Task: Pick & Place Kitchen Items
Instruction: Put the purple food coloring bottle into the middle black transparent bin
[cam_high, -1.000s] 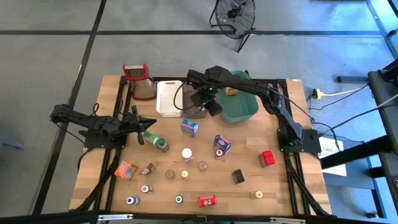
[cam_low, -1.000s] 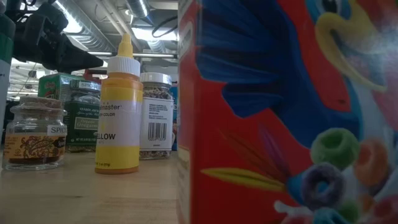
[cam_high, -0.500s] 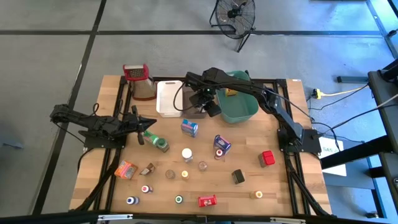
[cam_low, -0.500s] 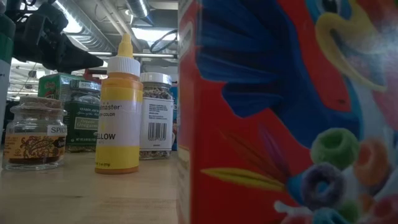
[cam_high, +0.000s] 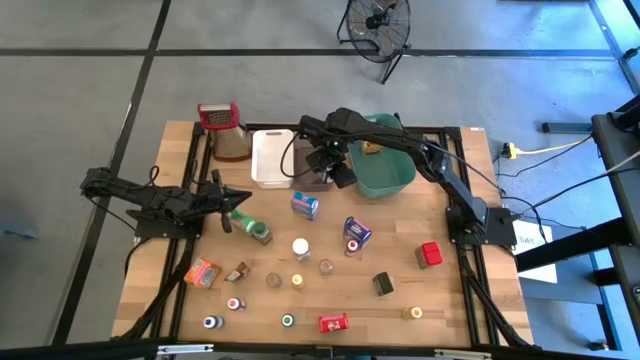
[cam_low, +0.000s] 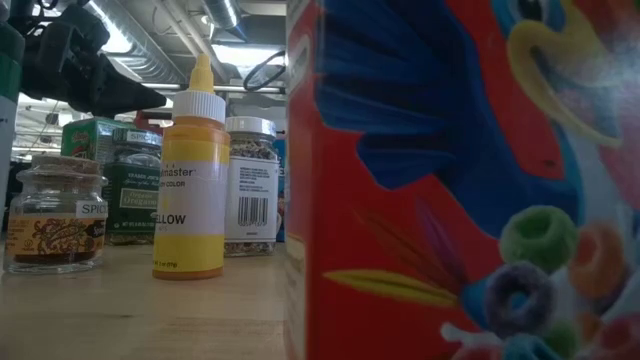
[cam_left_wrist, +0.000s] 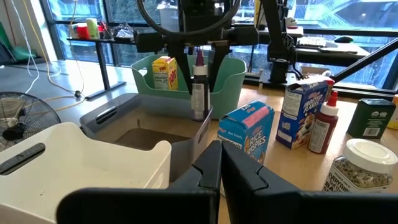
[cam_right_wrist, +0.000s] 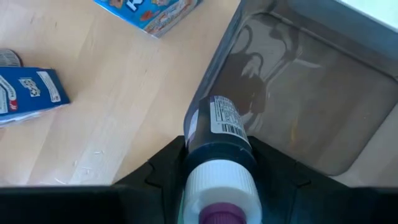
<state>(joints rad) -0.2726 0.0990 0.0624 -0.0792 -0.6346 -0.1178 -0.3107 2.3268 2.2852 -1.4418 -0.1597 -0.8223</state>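
Observation:
My right gripper (cam_high: 328, 163) hangs over the grey bin (cam_high: 308, 180) at the table's far middle, shut on a dark bottle (cam_left_wrist: 198, 93) with a white cap and purple tip (cam_right_wrist: 221, 214). The bottle's lower end hangs over the bin's wall (cam_left_wrist: 200, 134) on the side toward the table's near edge. My left gripper (cam_high: 243, 198) waits shut at the table's left, level, pointing toward the bins. Other kitchen items lie scattered over the table's near half, among them a blue cereal box (cam_high: 305, 205) and a green bottle (cam_high: 252, 227) lying on its side. My right gripper pinches the bottle's upper body (cam_right_wrist: 217, 149), just below the white cap, between its two fingers (cam_right_wrist: 158, 174). The fingers come from above and point down. The bottle hangs upright below them, clear of the bin and the table.
A white bin (cam_high: 270, 157) stands left of the grey one and a teal bin (cam_high: 388, 172), holding a yellow box (cam_left_wrist: 164, 71), stands right of it. A steel grater (cam_high: 226, 132) stands at the far left. In the low view a cereal box (cam_low: 460, 180) fills the foreground.
My right gripper has sunk a little toward the grey bin with the bottle, which stays upright in the hold.

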